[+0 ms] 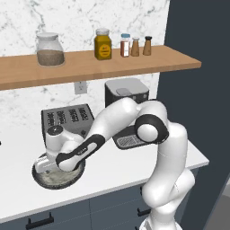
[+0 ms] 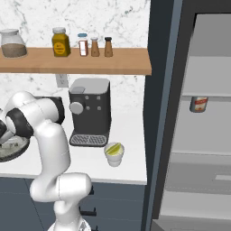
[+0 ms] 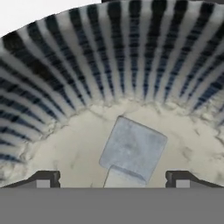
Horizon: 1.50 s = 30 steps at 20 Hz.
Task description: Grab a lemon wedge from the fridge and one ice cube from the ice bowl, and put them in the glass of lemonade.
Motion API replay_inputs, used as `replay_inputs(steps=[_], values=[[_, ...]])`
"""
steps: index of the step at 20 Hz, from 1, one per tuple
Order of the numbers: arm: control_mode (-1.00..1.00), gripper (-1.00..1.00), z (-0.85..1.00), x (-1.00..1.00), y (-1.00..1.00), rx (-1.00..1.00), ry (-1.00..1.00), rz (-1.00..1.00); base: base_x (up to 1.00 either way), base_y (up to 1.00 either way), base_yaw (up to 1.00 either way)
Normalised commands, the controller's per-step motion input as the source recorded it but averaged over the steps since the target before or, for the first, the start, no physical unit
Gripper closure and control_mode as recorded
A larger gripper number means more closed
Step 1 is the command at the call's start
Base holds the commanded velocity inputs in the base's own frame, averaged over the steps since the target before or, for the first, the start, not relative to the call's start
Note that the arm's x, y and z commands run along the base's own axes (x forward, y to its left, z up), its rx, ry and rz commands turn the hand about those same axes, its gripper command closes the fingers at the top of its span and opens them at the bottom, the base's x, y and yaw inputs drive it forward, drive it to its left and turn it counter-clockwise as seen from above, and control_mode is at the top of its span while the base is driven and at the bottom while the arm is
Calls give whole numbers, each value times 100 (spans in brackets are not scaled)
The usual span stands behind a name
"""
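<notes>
1. An ice cube (image 3: 133,148), pale grey-blue and squarish, lies on the speckled pale floor of the ice bowl (image 3: 131,57), seen in the hand view.
2. The gripper (image 3: 113,179) stands over the bowl with its two dark fingertips (image 3: 43,179) spread wide, one on each side of the cube and clear of it; the pincer is released and holds nothing.
3. The bowl's inner wall shows dark and pale ribs rising around the cube.
4. In the left base view the ice bowl (image 1: 42,179) sits on the white counter (image 1: 134,166) near its front edge, in front of the toaster (image 1: 67,117). The hand is lowered into it.
5. The glass of lemonade (image 2: 114,154) stands on the counter just in front of and to the right of the coffee machine (image 2: 90,110), well apart from the bowl. A yellow-green piece rests at its top; what it is cannot be told.
6. The fridge (image 2: 198,135) stands open at the right, pale shelves exposed. A can (image 2: 198,104) sits on one shelf.
7. The wooden shelf (image 1: 90,67) above carries a glass jar (image 1: 49,49) of brown grains, a yellow jar (image 1: 103,44) and three small shakers (image 1: 135,46).
</notes>
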Motion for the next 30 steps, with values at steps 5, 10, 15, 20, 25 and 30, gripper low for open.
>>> replay_inputs(steps=[5,10,15,20,25,30], values=[[-100,-100,0,-8,-7,0,-3,0,0,0,0],[-100,-100,-1,-7,-1,0,-1,0,0,0,0],[-100,-100,0,0,0,0,0,0,0,0,0],[-100,-100,-6,3,-5,0,0,0,0,0,0],[-100,-100,-20,1,0,0,0,0,0,0,0],[-100,-100,0,12,0,0,0,0,0,0,0]])
